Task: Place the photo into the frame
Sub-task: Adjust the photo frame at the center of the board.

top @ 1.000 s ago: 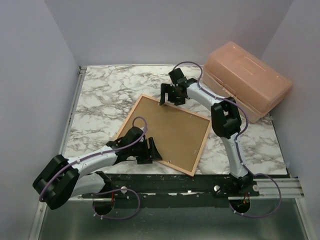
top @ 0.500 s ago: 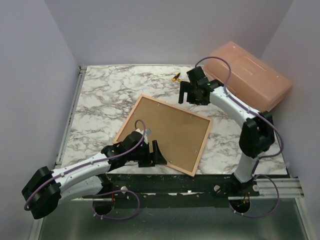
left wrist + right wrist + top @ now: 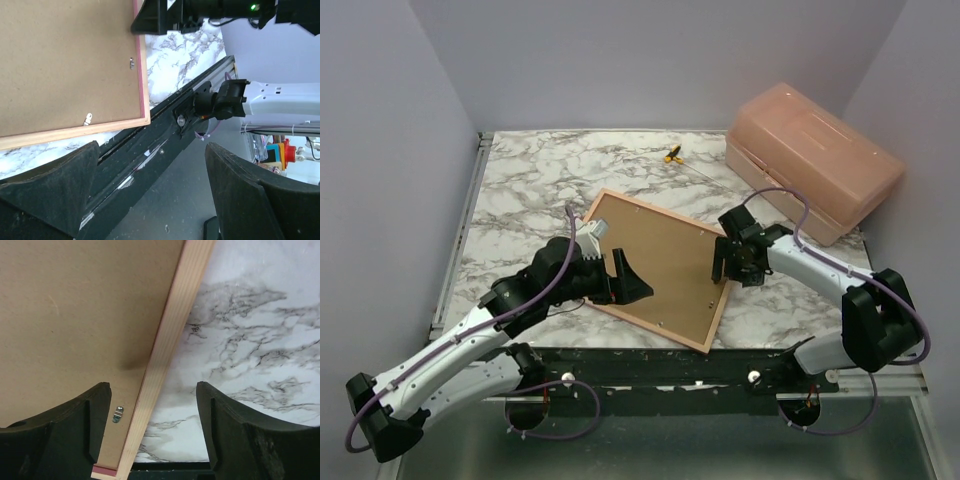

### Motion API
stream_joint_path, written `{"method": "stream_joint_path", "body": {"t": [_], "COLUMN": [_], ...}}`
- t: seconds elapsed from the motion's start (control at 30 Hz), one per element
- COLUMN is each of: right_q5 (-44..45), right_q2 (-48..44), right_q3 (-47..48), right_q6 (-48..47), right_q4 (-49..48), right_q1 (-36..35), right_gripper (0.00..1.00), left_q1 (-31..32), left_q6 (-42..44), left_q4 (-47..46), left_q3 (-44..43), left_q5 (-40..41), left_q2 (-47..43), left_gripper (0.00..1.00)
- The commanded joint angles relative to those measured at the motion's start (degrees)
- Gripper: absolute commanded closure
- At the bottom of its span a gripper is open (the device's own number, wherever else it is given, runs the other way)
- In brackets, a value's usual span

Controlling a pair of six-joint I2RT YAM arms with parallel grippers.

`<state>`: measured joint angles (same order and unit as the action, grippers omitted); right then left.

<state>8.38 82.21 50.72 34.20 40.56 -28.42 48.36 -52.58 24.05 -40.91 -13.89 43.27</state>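
Both stand wide and empty: your left fingers (image 3: 50, 192) at the frame's (image 3: 665, 255) 8 o'clock, right fingers (image 3: 55, 435) astride its 3 o'clock edge.

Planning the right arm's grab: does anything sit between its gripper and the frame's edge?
Nothing visible. The right gripper, open, straddles the frame rail from above, backing board one side, marble table the other.
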Motion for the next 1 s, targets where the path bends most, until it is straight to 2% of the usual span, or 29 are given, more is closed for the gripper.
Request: {"method": "stream_joint_path", "body": {"t": [0.0, 0.2, 0.33, 0.5, 0.63, 0.87, 0.97], "right_q5": [-3.00, -2.89, -0.49, 3.18, 3.04, 3.05, 5.84], "right_q2": [-0.94, 2.83, 4.09, 3.54, 4.02, 7.63, 8.00], "right_q3": [-3.32, -4.66, -4.31, -2.79, -0.97, 4.55, 5.84], "right_q6": [2.87, 2.48, 1.24, -0.93, -2.93, -10.91, -13.98], "right_q4": [-3.81, -6.70, -5.77, -4.06, -3.73, -1.30, -0.14], "right_q1": [-0.13, -0.14, -0.06, -0.10, 0.43, 0.49, 0.55], "right_gripper": [0.29, 0.44, 0.65, 0.74, 0.76, 0.99, 1.00], "left_q1": [-1.52, -4.89, -9.69, -18.08, -24.29, -34.01, -37.53], "left_q6": [3.84, 4.48, 5.41, 9.02, 11.26, 13.49, 14.07], "left_q4": [5.21, 5.53, 4.90, 6.82, 9.32, 10.56, 9.96], "left_q3": [-4.90, -6.01, -4.99, -3.02, -1.37, 0.31, 0.83], "left_q5": [-0.63, -2.86, -6.36, -8.05, -3.60, 1.22, 1.68], "left_q2": [2.04, 4.46, 5.06, 4.69, 3.94, 8.08, 10.72], "left_gripper": [0.11, 0.11, 0.12, 0.12, 0.12, 0.12, 0.12]}}
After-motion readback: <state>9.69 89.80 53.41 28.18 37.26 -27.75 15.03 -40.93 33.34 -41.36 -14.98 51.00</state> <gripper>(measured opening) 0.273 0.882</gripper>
